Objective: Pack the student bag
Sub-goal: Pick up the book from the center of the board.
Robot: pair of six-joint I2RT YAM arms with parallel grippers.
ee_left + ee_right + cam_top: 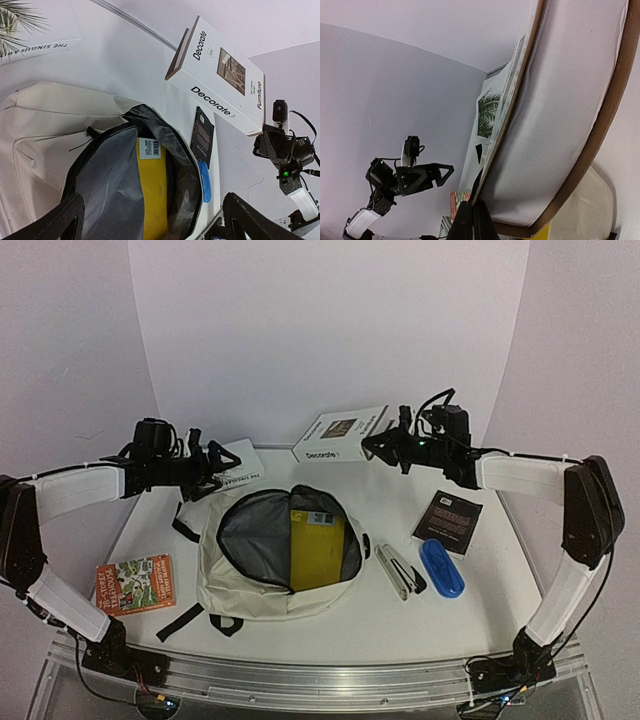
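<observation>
The cream student bag (230,575) lies in the middle of the table, unzipped, its grey lining showing. A yellow book (318,550) sits inside it. My left gripper (222,472) hovers above the bag's far left side, open and empty; in the left wrist view (155,215) its jaws stand wide over the bag's opening (105,185). My right gripper (372,448) is at the near right corner of the white "Decorate" book (338,435). In the right wrist view the gripper (472,212) is shut on the edge of that book (560,115), which looks tilted up.
A white palm-print book (243,462) lies at the back left. A colourful book (135,583) lies at the front left. Right of the bag are a white stapler (397,570), a blue case (441,567) and a black book (447,520).
</observation>
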